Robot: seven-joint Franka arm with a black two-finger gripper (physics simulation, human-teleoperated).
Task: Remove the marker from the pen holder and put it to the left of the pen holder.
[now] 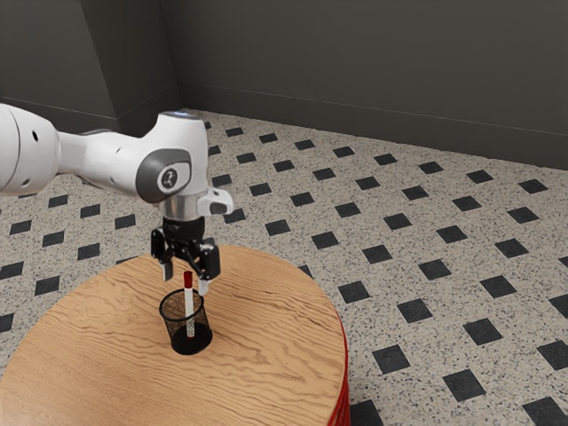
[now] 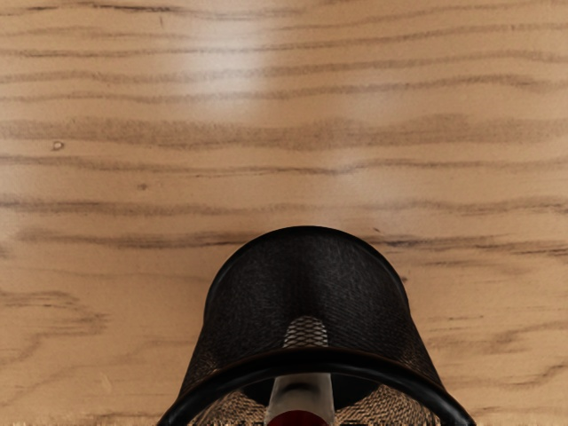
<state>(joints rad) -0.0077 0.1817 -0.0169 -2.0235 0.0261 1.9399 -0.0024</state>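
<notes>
One marker (image 1: 189, 306) (red-capped) stands between spread fingers of the end effector (image 1: 185, 284).

Wrist view's lower edge: pen holder (image 2: 306, 275), marker (image 2: 300, 391) cropped | exterior view's left edge: arm (image 1: 25, 151), table (image 1: 98, 355) cut

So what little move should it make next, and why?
Probably a small straight drop: the gripper is open above the pen holder, and the marker's red cap is only about level with its fingertips, so going lower should give a firmer grip.
</notes>
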